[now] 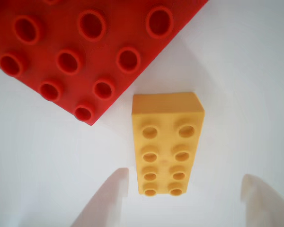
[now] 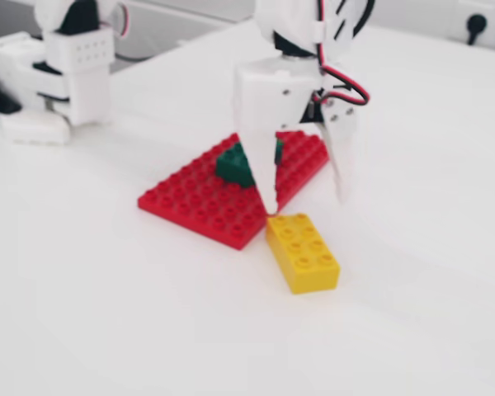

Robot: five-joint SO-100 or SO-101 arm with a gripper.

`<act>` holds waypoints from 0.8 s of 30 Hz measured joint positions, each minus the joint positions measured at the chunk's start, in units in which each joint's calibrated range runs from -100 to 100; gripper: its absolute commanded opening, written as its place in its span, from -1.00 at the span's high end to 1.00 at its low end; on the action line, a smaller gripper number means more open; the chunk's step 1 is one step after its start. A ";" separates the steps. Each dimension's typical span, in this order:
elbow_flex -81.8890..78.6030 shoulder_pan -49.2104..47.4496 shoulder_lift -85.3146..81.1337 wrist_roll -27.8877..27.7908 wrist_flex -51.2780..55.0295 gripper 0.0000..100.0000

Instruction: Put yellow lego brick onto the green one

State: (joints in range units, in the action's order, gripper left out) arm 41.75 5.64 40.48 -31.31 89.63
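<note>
Wrist view shows the yellow lego brick [image 1: 166,144] lying flat on the white table [image 1: 255,71], studs up, its long axis running away from the camera. Just beside one corner of the brick sits the corner of the red studded baseplate [image 1: 85,47]; whether they touch I cannot tell. The gripper [image 1: 189,189] hangs over the near end of the brick with its two fingers spread wide, one on each long side, holding nothing.

Fixed view places the brick [image 2: 304,252] in front of the baseplate [image 2: 206,202], and the green one [image 2: 235,167] stands on the plate beyond the brick, partly hidden by the white fingers [image 2: 264,177]. The gripper [image 2: 308,202] hovers just above the brick's far end.

The step in hand looks like the grasp. To do it well, the arm should probably descend straight, shifting toward the brick's middle so the fingers straddle the short width evenly, then close on the smooth side walls below the studs. An off-centre pinch could swivel the brick against the plate's corner.
</note>
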 measured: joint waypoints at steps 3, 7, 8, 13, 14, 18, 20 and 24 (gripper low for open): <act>0.00 0.00 0.93 -0.78 0.00 0.49; 0.00 0.00 1.94 -0.99 -0.26 0.49; 0.00 0.00 2.28 -0.99 -0.86 0.49; 0.00 0.44 3.80 -1.51 -2.51 0.49; 0.00 0.66 4.05 -1.77 -2.59 0.49; 0.00 1.70 4.31 -1.92 -2.68 0.50; 0.00 1.70 4.31 -1.92 -2.68 0.50; 0.00 1.62 4.31 -1.92 -3.03 0.50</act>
State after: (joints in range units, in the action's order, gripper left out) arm 41.75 7.26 44.79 -33.23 86.60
